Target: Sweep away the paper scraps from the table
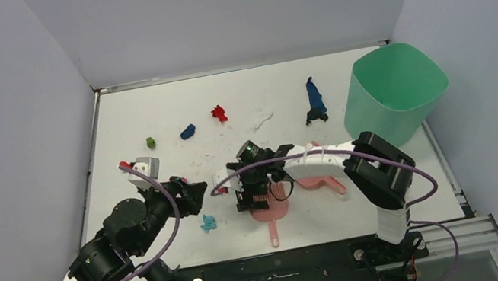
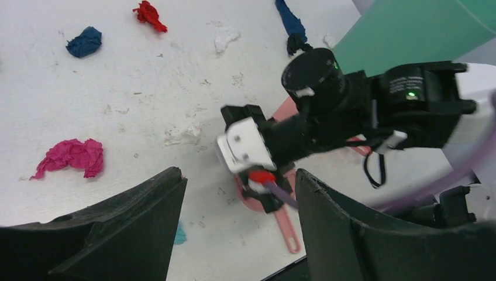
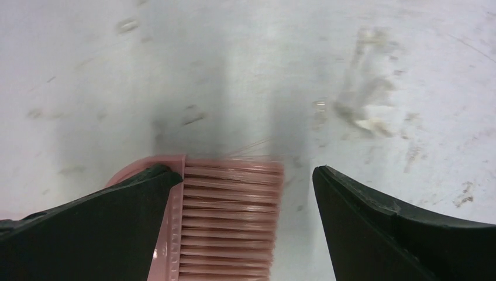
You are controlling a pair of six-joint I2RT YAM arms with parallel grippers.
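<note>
**Sweeping barely begun, nothing gathered yet**

Small crumpled paper scraps lie scattered over the large white flat desk, with none pushed into a pile. Across the far half, well apart from one another, sit an olive-green scrap, a blue scrap, a red scrap, a white scrap and a long dark blue scrap. A cyan scrap lies nearer the front, just beside the left arm. The left wrist view also shows a magenta scrap on the desk ahead of that arm.

At the middle front a pink plastic hand brush lies flat, its thin handle pointing toward the arm bases. The right claw hangs directly over the bristle head. Its jaws are spread wide on either side of the bristles and grip nothing. A pink plastic dustpan lies just beside the brush, partly hidden under the right arm. The left claw is partly open and empty, held above the desk near the cyan scrap.

A tall mint-green plastic bin stands at the far right corner.

By this layout the task is at its very start. The brush has yet to be grasped, the dustpan yet to be taken up, and every visible scrap remains to be swept.
</note>
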